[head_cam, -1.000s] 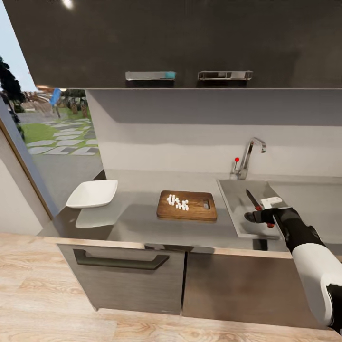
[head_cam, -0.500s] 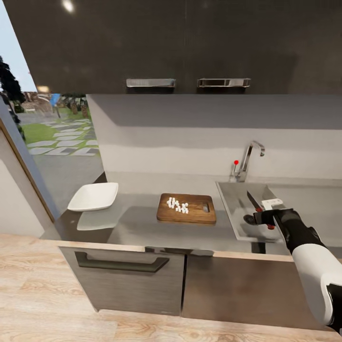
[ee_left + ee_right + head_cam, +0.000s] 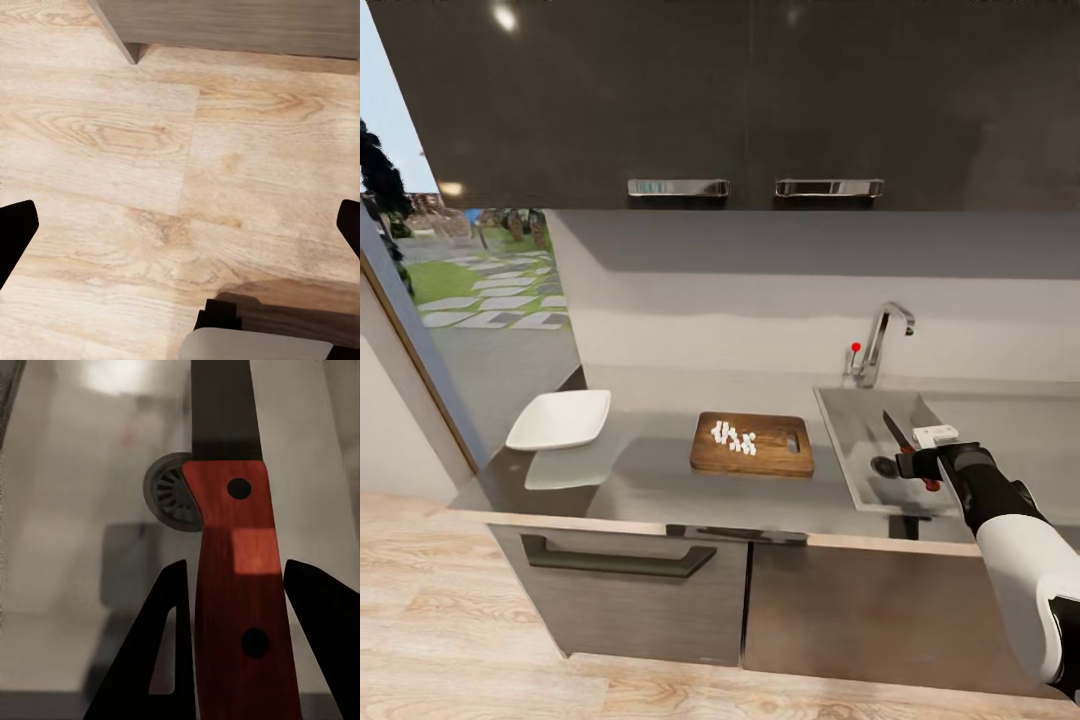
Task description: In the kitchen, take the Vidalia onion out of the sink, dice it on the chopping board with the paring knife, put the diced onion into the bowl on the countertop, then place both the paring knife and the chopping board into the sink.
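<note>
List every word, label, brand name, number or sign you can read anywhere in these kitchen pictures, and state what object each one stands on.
None: no readable text shows in any view.
The paring knife handle bears two dark rivets, no lettering.
The tap has a red dot beside it, a plain mark, not a sign.
The chopping board, bowl and upper cabinets carry no writing.

The right arm reaches forward, its gripper (image 3: pixel 916 462) clamped on the knife (image 3: pixel 901 439) handle. The left gripper (image 3: pixel 180 225) hangs low, pointing downward, fingers spread wide.
</note>
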`<state>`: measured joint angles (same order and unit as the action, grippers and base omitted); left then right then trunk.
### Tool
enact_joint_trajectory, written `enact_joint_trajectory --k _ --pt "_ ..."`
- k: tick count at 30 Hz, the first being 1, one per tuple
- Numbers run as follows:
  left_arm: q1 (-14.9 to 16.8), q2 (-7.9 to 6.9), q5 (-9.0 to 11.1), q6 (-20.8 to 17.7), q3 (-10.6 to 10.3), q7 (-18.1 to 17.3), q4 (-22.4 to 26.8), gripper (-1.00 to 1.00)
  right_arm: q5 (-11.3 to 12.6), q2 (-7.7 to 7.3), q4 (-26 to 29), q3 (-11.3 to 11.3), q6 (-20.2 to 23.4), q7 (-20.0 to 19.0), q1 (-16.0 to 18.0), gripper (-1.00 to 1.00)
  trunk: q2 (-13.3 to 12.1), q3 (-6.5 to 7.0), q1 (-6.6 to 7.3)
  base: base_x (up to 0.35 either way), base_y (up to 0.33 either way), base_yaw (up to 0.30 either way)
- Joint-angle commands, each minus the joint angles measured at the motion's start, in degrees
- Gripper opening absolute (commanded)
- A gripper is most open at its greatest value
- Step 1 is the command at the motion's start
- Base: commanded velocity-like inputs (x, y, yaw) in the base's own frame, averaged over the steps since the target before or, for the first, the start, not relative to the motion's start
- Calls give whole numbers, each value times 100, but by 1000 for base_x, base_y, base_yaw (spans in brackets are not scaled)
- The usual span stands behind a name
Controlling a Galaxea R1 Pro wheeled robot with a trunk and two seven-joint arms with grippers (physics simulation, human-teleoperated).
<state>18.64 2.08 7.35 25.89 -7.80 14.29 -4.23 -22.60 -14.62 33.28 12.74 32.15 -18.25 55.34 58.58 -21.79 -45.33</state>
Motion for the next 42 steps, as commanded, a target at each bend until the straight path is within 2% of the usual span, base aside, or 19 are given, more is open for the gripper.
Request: enact_joint_trajectory --k 1,15,29,42 --pt "10 4 56 39 -51 3 -25 100 -60 7 11 26 18 -50 3 -100 -37 12 22 0 0 0" --pt "12 3 56 39 -53 3 -26 100 -60 3 12 27 14 -49 3 -100 -598 263 330 0 0 0" --pt "10 -32 56 39 -54 12 -31 100 -52 112 -31 9 10 -38 3 -100 -1160 514 637 0 0 0" --pt "10 -32 56 39 -70 12 -32 100 -55 110 -32 13 10 -38 3 -100 -1681 748 923 0 0 0"
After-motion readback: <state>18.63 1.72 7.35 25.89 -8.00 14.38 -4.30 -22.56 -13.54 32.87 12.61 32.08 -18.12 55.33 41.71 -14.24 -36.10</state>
